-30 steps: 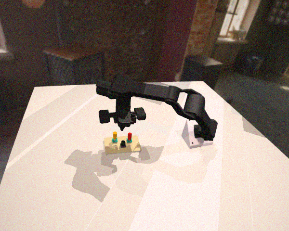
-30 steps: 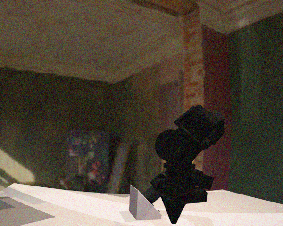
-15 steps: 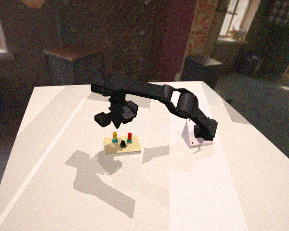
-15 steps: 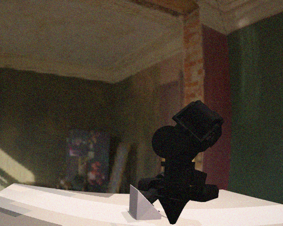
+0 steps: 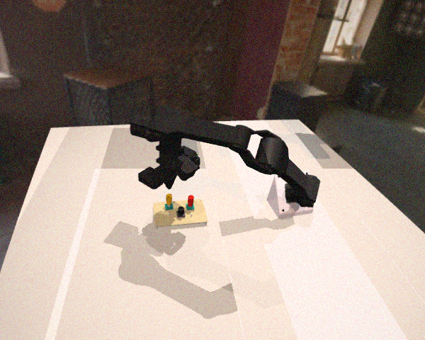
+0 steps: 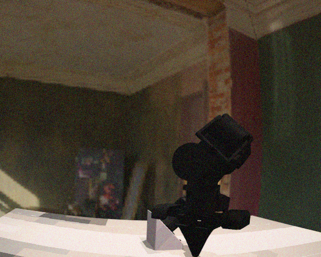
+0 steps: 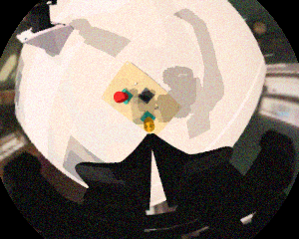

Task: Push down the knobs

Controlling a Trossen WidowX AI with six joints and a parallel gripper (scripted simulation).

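Note:
The pale yellow circuit board [image 5: 197, 217] [image 7: 129, 70] stands low on the table. An orange knob [image 5: 168, 199] [image 7: 149, 124] stands upright on a teal potentiometer [image 5: 168, 206] [image 7: 148, 116] at the board's back left in the top view. A red knob [image 5: 190, 200] [image 7: 120, 97] stands on another teal potentiometer [image 5: 190, 207] [image 7: 130, 95] to its right. A short black part [image 5: 180, 211] [image 7: 147, 96] sits nearer the front. My gripper [image 5: 169, 187] [image 6: 195, 255] [image 7: 149, 135] is shut and empty, its tips a little above the orange knob. The board is out of view in the exterior view.
A pale wedge-shaped bracket [image 5: 275, 201] [image 6: 155, 235] [image 7: 55, 42] stands by the arm's base, to the right of the board in the top view. The arm reaches over from there, above and behind the board. Its shadow falls on the table in front of the board.

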